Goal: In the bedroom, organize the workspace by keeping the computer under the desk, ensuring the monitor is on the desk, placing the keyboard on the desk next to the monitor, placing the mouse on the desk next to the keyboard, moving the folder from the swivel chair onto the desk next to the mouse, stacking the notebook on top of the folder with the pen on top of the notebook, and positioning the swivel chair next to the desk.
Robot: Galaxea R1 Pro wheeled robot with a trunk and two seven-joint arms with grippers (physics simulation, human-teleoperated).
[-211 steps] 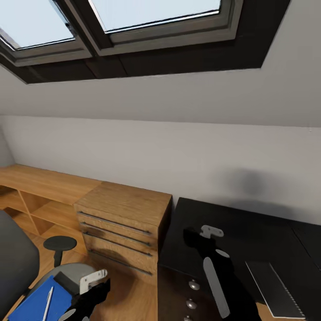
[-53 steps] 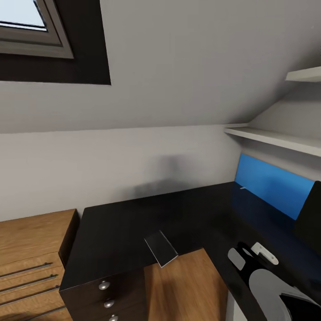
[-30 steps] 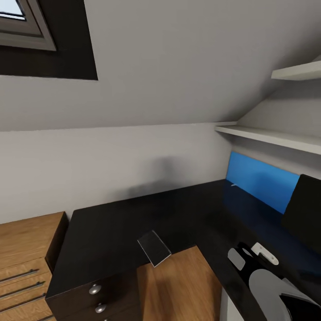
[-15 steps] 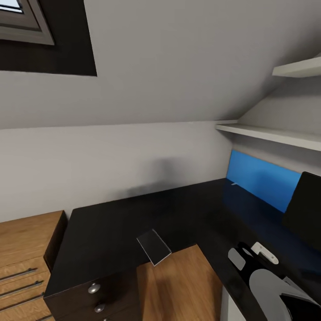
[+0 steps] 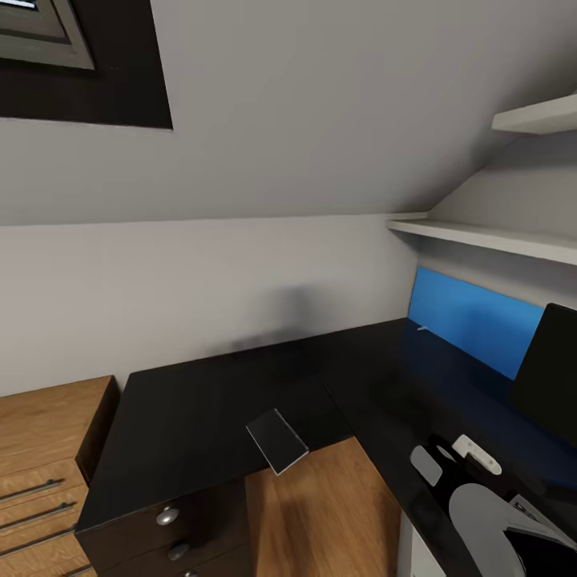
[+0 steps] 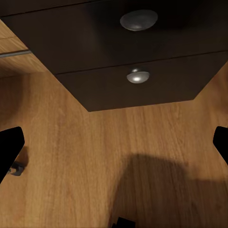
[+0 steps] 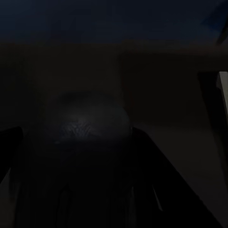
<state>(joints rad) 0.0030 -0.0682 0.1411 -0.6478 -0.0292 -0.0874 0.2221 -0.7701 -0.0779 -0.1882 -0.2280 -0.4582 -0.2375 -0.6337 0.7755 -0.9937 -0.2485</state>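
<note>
The glossy black desk (image 5: 208, 409) runs along the wall and turns toward me on the right. The dark-grey notebook (image 5: 276, 441) lies at its inner corner, partly overhanging the edge. The monitor (image 5: 551, 373) stands at the far right, cut off by the frame. My right gripper (image 5: 463, 450) hovers low over the desk's right wing. In the very dark right wrist view, a dim rounded black shape (image 7: 90, 124), possibly the mouse, lies ahead. My left gripper (image 6: 114, 145) is open and empty above the wood floor, facing the desk's drawer unit (image 6: 142, 85).
A blue wall panel (image 5: 473, 320) backs the desk's right wing, with white shelves (image 5: 481, 236) above it. A light-wood drawer chest (image 5: 44, 449) adjoins the desk on the left. Round silver knobs (image 5: 167, 515) mark the black drawers. Wood floor (image 5: 320, 513) fills the desk's inner corner.
The camera has swung right since the oldest frame, from the chair and wood chest to the desk corner. Over the last second the view only drifts slightly. The right arm keeps its pose.
</note>
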